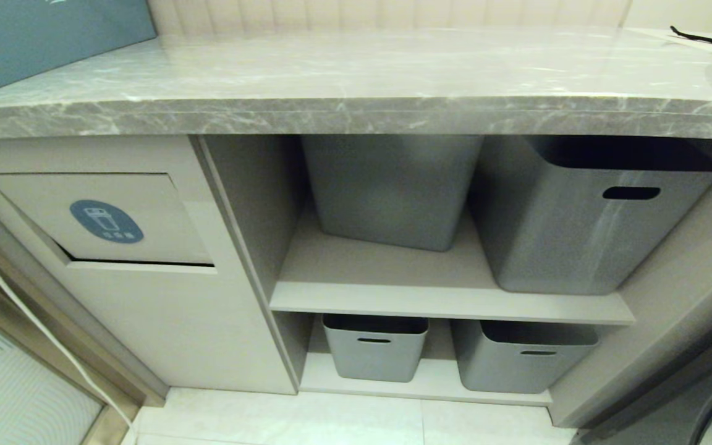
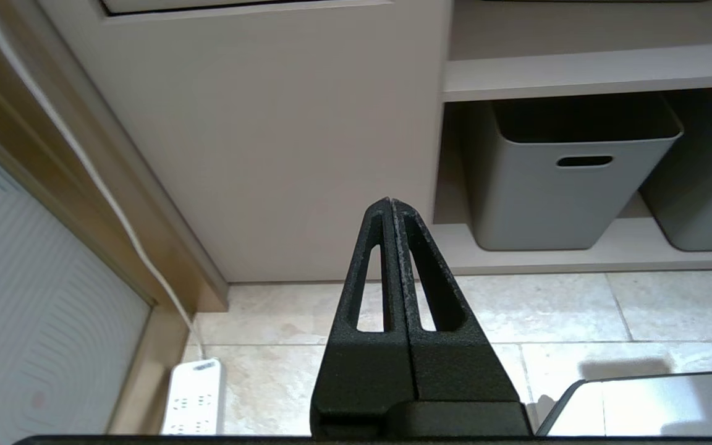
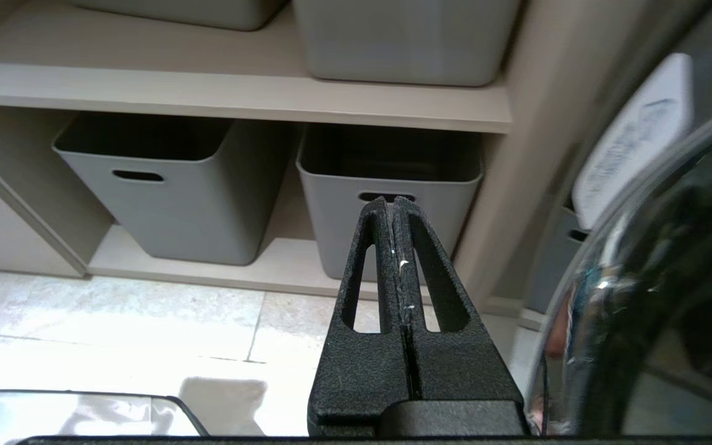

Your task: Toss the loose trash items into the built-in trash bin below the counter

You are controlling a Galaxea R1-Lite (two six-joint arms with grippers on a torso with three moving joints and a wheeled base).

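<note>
The built-in trash bin (image 1: 99,216) is a beige tilting flap with a round blue sticker, set in the cabinet front under the left part of the counter (image 1: 356,80), a grey marble slab. No loose trash items show in any view. My left gripper (image 2: 389,201) is shut and empty, held low in front of the plain cabinet panel below the flap. My right gripper (image 3: 393,200) is shut and empty too, pointing at a grey tub on the bottom shelf. Neither arm appears in the head view.
Open shelves right of the bin hold grey plastic tubs (image 1: 584,216), two up and two down (image 1: 373,346). A white cable (image 2: 109,198) runs down to a power strip (image 2: 194,398) on the tiled floor at the left. A curved glossy dark appliance (image 3: 671,278) stands at the right.
</note>
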